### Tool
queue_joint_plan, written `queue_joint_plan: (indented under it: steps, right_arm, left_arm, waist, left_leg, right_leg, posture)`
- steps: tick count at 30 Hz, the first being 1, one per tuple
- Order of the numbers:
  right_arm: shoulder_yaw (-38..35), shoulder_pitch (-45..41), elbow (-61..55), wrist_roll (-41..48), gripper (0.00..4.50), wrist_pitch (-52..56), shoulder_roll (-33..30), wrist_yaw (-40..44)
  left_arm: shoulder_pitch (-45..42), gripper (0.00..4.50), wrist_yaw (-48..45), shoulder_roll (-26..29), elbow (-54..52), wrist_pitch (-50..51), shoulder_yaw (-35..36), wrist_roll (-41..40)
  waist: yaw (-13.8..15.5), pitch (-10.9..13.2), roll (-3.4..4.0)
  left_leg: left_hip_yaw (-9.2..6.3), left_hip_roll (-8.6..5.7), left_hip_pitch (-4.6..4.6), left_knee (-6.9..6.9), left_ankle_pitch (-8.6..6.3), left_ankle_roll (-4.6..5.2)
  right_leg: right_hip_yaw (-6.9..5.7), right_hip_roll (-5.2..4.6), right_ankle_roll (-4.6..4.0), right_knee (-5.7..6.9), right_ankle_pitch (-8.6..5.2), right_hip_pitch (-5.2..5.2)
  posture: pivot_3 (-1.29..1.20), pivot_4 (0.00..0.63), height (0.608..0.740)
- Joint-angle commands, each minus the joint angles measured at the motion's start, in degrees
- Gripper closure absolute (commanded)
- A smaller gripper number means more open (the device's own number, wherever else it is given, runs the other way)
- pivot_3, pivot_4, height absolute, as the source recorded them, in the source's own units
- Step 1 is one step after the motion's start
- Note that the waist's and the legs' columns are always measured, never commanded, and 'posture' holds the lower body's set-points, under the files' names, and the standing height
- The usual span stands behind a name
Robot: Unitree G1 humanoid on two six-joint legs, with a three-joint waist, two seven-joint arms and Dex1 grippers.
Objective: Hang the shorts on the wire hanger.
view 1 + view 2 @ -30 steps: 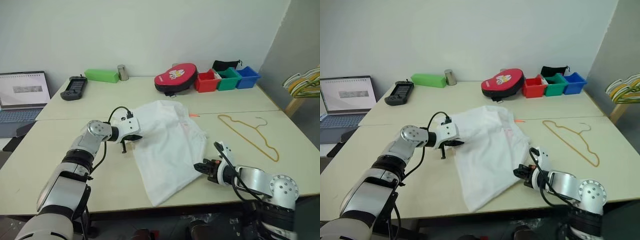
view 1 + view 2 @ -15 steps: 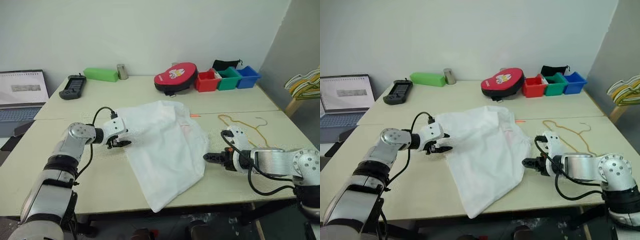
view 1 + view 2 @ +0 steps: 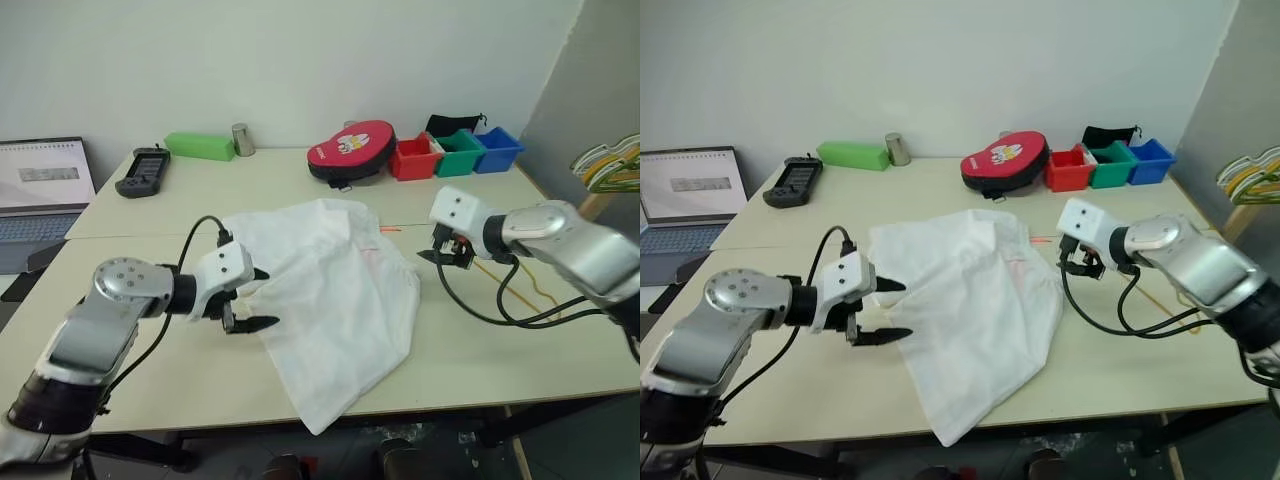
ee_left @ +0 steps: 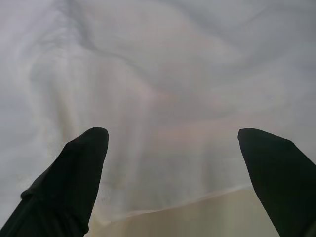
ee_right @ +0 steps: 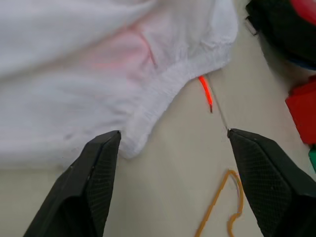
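Shorts [image 3: 330, 300]: we find them spread wrinkled mid-bench [image 3: 150, 370], one corner drooping over the near edge.
Left gripper [image 3: 883, 311]: fingers spread wide, holding nothing, at the shorts' left edge; its wrist view shows cloth folds and the hem up close.
Right gripper [image 3: 443, 252]: also parted and empty, raised off the bench past the shorts' right side.
Hanger [image 5: 222, 210]: on the bench just right of the shorts; the right arm hides most of it from the head views, while we see one end of it in the right wrist view, beside a small orange bit [image 5: 206, 93].
Left of the bench: laptop [image 3: 45, 190]. Far bench: green box [image 3: 200, 147], red case [image 3: 350, 152], colored bins [image 3: 455, 155].
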Motion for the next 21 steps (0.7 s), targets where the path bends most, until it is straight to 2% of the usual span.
queue_joint_plan:
  steps: [1,3,8,12,15,21]
  right_arm:
    - [0.82,-3.66,16.10,-13.19,0.84,-23.17,4.60,7.01]
    - [-0.04,-4.53,23.33,-15.73,0.84,-29.11,7.63,9.01]
    - [0.90,-8.12,38.32,-26.31,0.84,-44.88,13.49,7.31]
    - [1.50,-10.05,48.87,-33.26,0.84,-49.77,18.93,2.50]
    - [1.93,-11.89,53.27,-38.18,0.84,-53.25,21.07,-0.66]
    - [-1.44,-12.03,56.30,-38.24,0.84,-55.92,24.94,2.77]
  left_arm:
    - [2.11,0.02,2.90,-2.75,-6.98,3.06,-2.43,-2.98]
    - [3.11,0.02,3.41,-3.65,-8.01,2.69,-4.42,-2.99]
    - [5.61,0.02,0.69,-3.15,-8.36,-1.46,-10.56,-2.25]
    - [5.87,0.02,-0.66,-3.27,-3.66,-13.35,-16.88,4.39]
    - [5.11,0.02,1.17,-5.25,1.17,-16.39,-17.87,6.35]
    - [4.69,0.02,1.56,-7.47,7.33,-18.97,-17.97,7.19]
  waist:
    - [0.14,0.03,0.00]
    - [0.29,0.07,-0.04]
    - [0.63,0.25,0.00]
    - [0.79,0.83,0.03]
    - [0.99,0.92,0.11]
    - [1.14,0.93,0.14]
  left_leg:
    - [-0.01,0.00,0.00,0.00,0.00,0.00]
    - [0.00,-0.01,0.01,0.00,0.00,0.00]
    - [-0.09,0.01,0.16,-0.02,0.00,-0.01]
    - [-0.09,0.03,0.77,-0.07,0.00,-0.01]
    - [-0.07,0.04,1.00,-0.07,0.01,-0.01]
    - [-0.09,0.15,1.04,-0.04,0.02,0.00]
  right_leg:
    - [0.01,0.00,-0.04,0.00,0.03,0.01]
    - [0.03,0.00,-0.07,-0.02,0.05,0.03]
    - [0.03,0.04,-0.15,0.04,0.08,0.16]
    - [0.04,0.10,-0.26,0.01,0.03,0.69]
    - [0.08,0.15,-0.35,0.05,0.03,0.87]
    - [0.09,0.28,-0.39,0.09,0.06,0.87]
  posture:
    - [-0.01,0.054,0.740]
    - [0.00,0.058,0.740]
    - [0.01,0.066,0.740]
    - [0.01,0.081,0.740]
    - [0.01,0.085,0.740]
    - [0.00,0.078,0.740]
